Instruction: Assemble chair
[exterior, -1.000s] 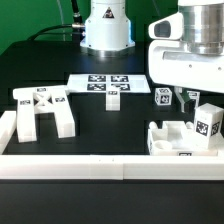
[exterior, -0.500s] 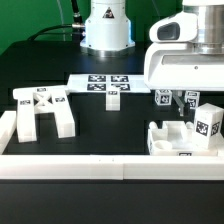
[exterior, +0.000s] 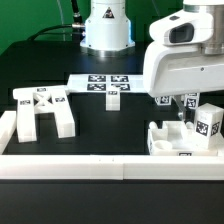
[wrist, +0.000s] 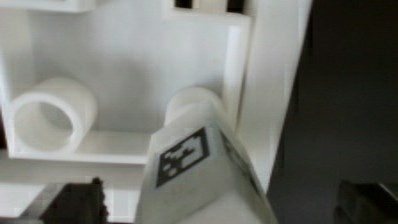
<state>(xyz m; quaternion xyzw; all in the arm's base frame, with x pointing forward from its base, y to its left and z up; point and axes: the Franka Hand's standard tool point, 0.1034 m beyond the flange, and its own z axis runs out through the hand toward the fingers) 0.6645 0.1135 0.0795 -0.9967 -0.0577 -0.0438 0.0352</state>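
The gripper point(exterior: 180, 106) hovers open and empty over the chair's seat block point(exterior: 172, 140), at the exterior view's right of the tabletop point(exterior: 110, 130). It is probably screwing the tagged part point(wrist: 187, 158) into the seat; next it must descend and close squarely.

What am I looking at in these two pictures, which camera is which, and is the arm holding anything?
One picture is from a camera off the arm: the white robot arm hangs over a black table. The other looks out from its wrist. On the table lie white tagged chair parts: a frame piece at the exterior view's left, a blocky piece under the gripper. The flat marker board is not a part. The fingers stand apart; nothing looks held.
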